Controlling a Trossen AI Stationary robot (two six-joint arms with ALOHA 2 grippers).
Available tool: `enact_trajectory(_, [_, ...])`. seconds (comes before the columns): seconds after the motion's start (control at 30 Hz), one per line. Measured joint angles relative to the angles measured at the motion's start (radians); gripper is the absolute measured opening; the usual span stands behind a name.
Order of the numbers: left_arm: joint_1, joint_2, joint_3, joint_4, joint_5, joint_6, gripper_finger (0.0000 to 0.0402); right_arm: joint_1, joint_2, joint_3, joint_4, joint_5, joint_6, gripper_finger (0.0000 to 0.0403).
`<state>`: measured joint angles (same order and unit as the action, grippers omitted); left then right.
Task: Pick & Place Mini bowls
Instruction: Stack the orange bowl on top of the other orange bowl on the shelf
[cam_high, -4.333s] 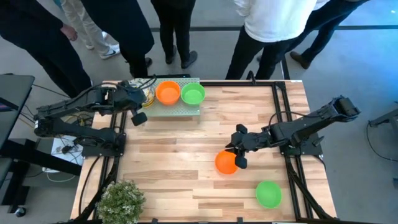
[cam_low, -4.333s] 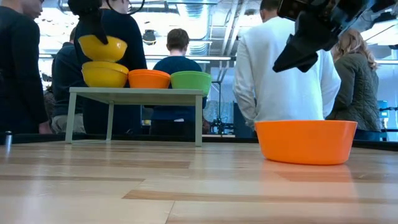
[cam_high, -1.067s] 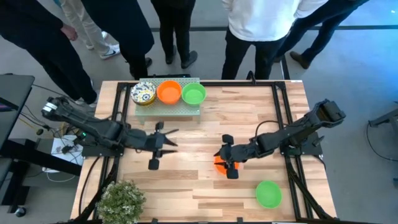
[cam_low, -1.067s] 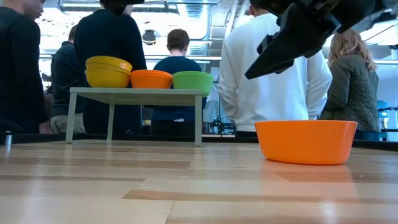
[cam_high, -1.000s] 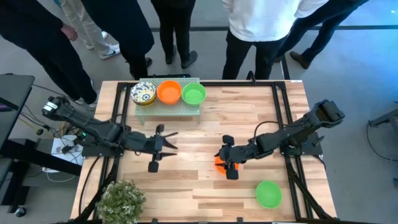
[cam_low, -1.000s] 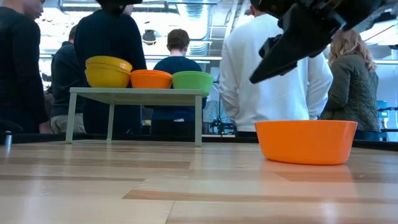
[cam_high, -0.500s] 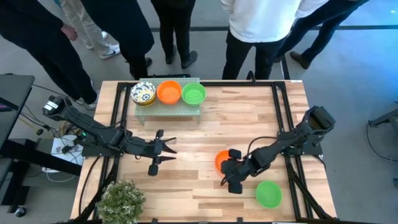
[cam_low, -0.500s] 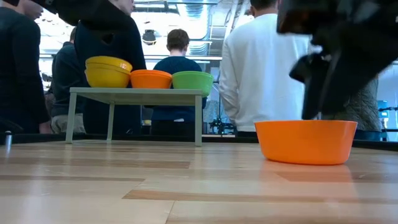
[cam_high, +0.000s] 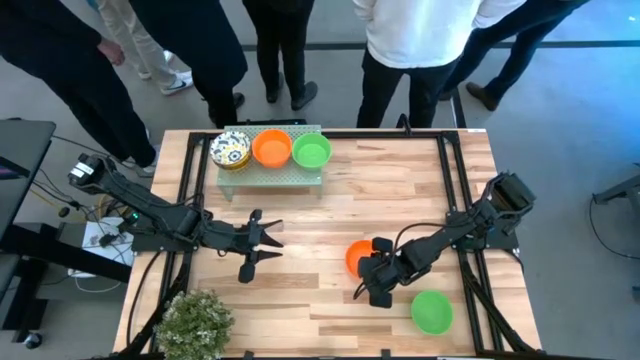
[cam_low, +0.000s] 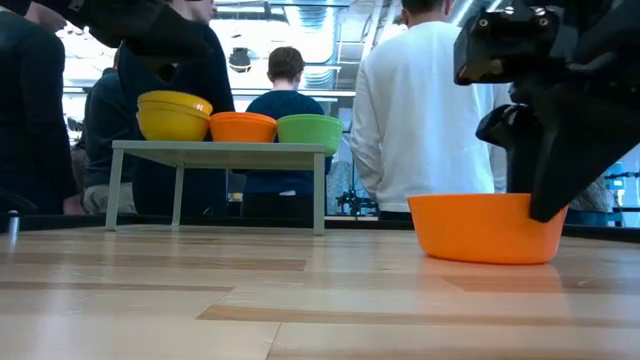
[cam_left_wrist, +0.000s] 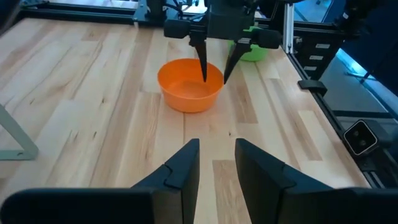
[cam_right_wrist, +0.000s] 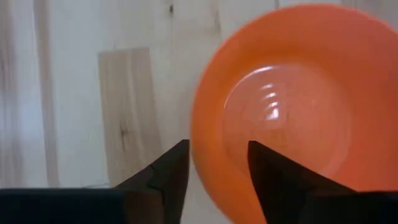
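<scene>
An orange mini bowl (cam_high: 356, 257) stands on the table right of centre. My right gripper (cam_right_wrist: 217, 165) hangs over its near-right side, open and pointing steeply down. One finger (cam_left_wrist: 203, 62) is over the bowl's inside and the other (cam_left_wrist: 230, 62) is outside its rim (cam_right_wrist: 200, 155). I see no touch. A green mini bowl (cam_high: 432, 311) sits near the table's near right corner. A patterned bowl (cam_high: 231, 151), an orange one (cam_high: 270, 147) and a green one (cam_high: 311, 150) rest on a small stand (cam_high: 285, 176) at the far edge. My left gripper (cam_high: 262, 243) hovers open left of centre.
A leafy potted plant (cam_high: 193, 322) stands at the near left corner. Several people stand just beyond the table's far edge (cam_high: 420, 40). Bare wood lies between the two grippers (cam_high: 310, 225) and in front of the stand.
My right gripper has swung from above the orange bowl toward the table's near edge, come down and tipped steeply downward, so that its fingers now stand on either side of the bowl's rim. My left gripper has sunk a little. The patterned bowl, which my left gripper held above the stand, now rests there; the other bowls have not moved.
</scene>
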<state>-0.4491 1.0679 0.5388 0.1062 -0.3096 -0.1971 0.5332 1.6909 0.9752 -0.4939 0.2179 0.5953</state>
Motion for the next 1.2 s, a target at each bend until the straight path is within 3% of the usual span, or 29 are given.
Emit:
enact_trajectory(0.33, [-0.001, 0.000, 0.000, 0.000, 0.000, -0.013, 0.0103, -0.006, -0.004, 0.000, -0.011, -0.008, -0.030, 0.0013])
enact_trajectory(0.57, [-0.001, 0.000, 0.000, 0.014, 0.000, 0.013, 0.0103, -0.019, -0.003, 0.060, 0.036, -0.014, -0.140, 0.0011])
enact_trajectory(0.8, [-0.002, 0.049, 0.003, 0.213, 0.045, 0.240, 0.0103, -0.100, -0.002, 0.191, 0.064, -0.024, -0.272, 0.0009])
enact_trajectory(0.97, [0.000, 0.122, 0.003, 0.309, 0.060, 0.347, 0.0119, -0.166, -0.002, 0.228, 0.102, -0.127, -0.377, 0.0004])
enact_trajectory(1.2, [0.016, 0.281, 0.086, 0.315, 0.060, 0.408, 0.0159, -0.217, -0.002, 0.230, 0.139, -0.245, -0.429, 0.0003])
